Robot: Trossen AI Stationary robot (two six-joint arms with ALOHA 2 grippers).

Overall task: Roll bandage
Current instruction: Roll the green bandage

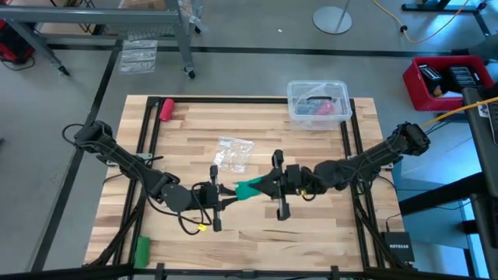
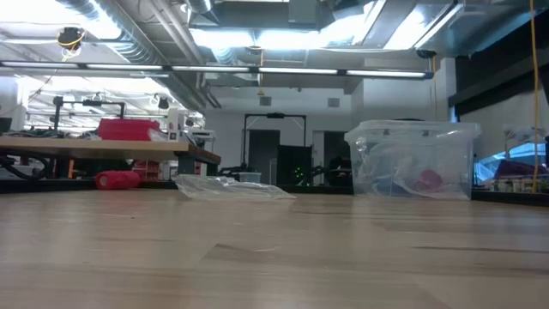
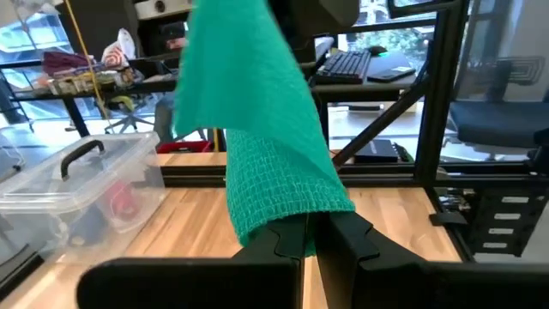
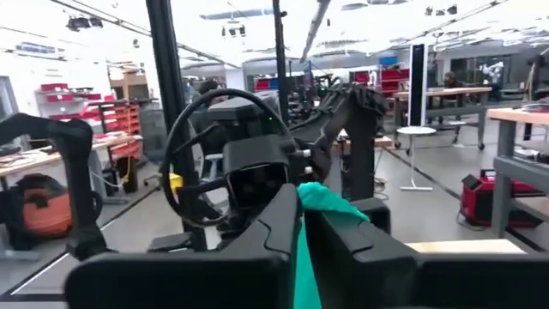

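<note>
Bandage: the teal-green bandage (image 1: 250, 188) is held above the middle of the tabletop (image 1: 257, 241), stretched between the two end effectors. In the left wrist view it is a wide flat strip (image 3: 257, 129) that goes up from the fingers.
Left end effector: the left end effector (image 1: 227, 195) is at the near-left end of the bandage. Its two dark fingers (image 3: 274, 245) are pressed together on the lower edge of the cloth.
Right end effector: the right end effector (image 1: 267, 183) is at the other end. In the right wrist view its fingers (image 4: 343, 236) are close together with the green cloth (image 4: 319, 206) pinched between them.
Other things on the tabletop: a clear plastic box (image 1: 317, 102) with a lid stands at the far right corner, a pink-red roll (image 1: 166, 107) lies at the far left, a crumpled clear bag (image 1: 233, 153) lies just beyond the end effectors, and a small bright green roll (image 1: 142, 250) lies at the near-left edge.
</note>
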